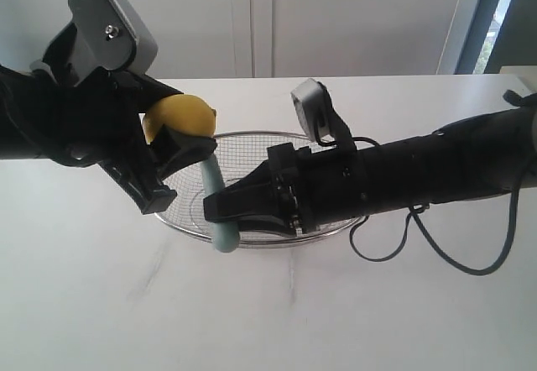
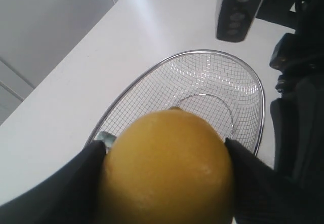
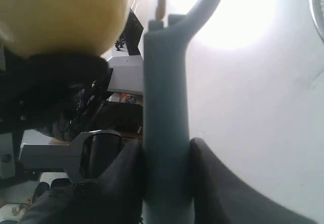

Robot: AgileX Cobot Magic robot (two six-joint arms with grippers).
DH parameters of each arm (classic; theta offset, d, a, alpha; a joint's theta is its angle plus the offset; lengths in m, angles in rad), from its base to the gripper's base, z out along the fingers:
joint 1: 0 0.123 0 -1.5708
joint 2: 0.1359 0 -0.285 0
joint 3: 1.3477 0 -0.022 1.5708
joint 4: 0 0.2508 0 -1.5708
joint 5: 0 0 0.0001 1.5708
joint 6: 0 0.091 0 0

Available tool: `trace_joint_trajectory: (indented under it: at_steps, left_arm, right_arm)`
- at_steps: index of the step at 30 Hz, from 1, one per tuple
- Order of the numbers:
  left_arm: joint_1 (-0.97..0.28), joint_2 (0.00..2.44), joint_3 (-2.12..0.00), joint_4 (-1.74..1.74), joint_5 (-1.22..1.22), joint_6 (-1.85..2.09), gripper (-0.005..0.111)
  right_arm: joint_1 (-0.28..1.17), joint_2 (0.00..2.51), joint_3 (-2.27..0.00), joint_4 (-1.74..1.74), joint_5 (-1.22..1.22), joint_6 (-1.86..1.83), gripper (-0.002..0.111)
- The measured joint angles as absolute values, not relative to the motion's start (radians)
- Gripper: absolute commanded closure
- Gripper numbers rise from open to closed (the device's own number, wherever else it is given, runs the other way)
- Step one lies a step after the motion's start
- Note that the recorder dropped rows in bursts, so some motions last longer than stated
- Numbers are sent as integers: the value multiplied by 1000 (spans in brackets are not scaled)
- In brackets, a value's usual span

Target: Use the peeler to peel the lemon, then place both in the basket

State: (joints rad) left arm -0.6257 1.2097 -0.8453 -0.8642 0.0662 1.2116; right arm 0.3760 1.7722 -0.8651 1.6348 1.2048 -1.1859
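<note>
A plain white worktop (image 1: 277, 312) fills most of the exterior view. It is matte, with a few faint grey streaks (image 1: 155, 272) towards the front left. Behind it stand pale wall panels (image 1: 336, 18) with thin vertical seams. At the far upper right, a dark-framed window (image 1: 502, 14) shows daylight.

The large oval silver wire-mesh basket (image 1: 260, 133) sits on the white desk (image 1: 377, 321) at mid-scene. The small round yellow lemon (image 1: 180, 117) is above the basket's left rim, between the left jaws. The slim teal-handled peeler (image 1: 215, 178) stands nearly upright in the right jaws, which reach across over the basket from the right. Its head is just beside the lemon, and its handle end is in front of the near rim.
</note>
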Motion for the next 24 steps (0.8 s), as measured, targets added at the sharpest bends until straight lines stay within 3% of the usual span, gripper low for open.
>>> trace_joint_trajectory:
  at_steps: [24]
  left_arm:
    - [-626,1210,-845,-862,66,1212,107]
  right_arm:
    - [250,1649,-865,1568,1207,-1175,108]
